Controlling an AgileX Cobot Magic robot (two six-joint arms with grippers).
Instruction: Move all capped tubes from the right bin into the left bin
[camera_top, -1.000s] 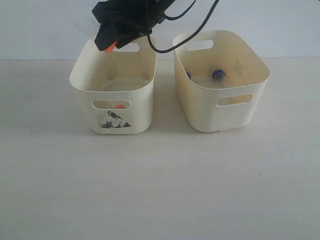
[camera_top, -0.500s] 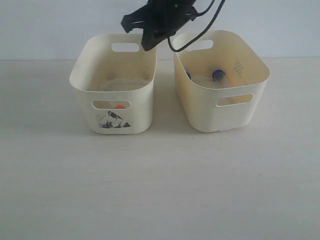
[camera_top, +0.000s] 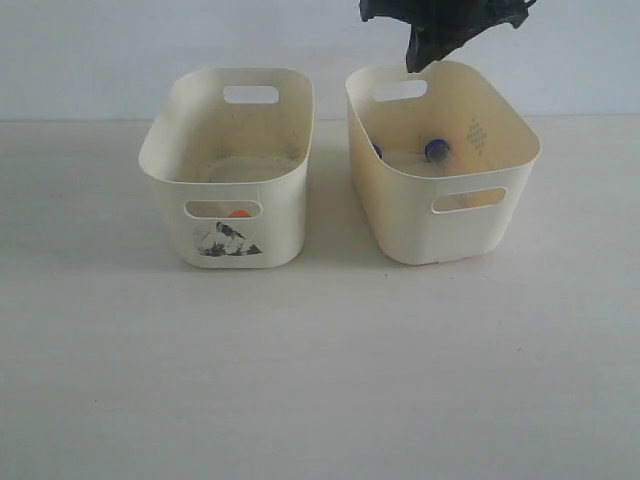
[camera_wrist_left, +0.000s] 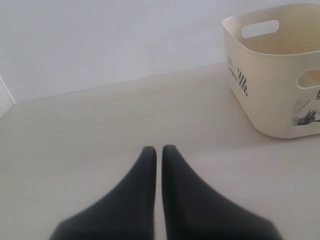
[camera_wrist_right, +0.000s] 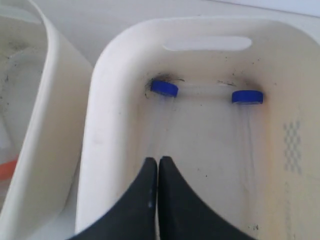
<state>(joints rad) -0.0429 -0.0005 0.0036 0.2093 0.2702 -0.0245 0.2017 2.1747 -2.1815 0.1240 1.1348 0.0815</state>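
- Right gripper (camera_wrist_right: 158, 161): the two dark fingers are pressed tip to tip with no visible gap, and nothing is held between them.
- Right gripper position: in the exterior view it (camera_top: 416, 64) hangs above the right bin (camera_top: 470, 228), over the slotted rim farthest from that camera, clear of the plastic.
- Left gripper (camera_wrist_left: 155, 149): the fingers are drawn to a thin slit and hold nothing. It is over bare table (camera_wrist_left: 90, 130). Its position is well to the left of the right bin, past the left bin.
- Capped tubes in the right bin: two lie on the floor of the right bin (camera_wrist_right: 100, 150), side by side and apart.
  - One blue cap (camera_wrist_right: 164, 88) and the other blue cap (camera_wrist_right: 247, 96) both rest against the end wall under a handle slot.
  - The clear bodies run back from the caps and show only faintly.
  - In the exterior view both caps show over the front rim (camera_top: 436, 150) (camera_top: 377, 151).
- Printed mark (camera_wrist_right: 292, 145): a faint dotted pattern on an inner side wall of the right bin.
- Left bin (camera_top: 285, 235): stands upright just beside the right bin, separated by a narrow gap, not touching.
- Orange cap (camera_top: 239, 212): the third capped tube lies outside the right bin, inside the left bin. The cap shows through the front slot, above the black picture (camera_top: 227, 240).
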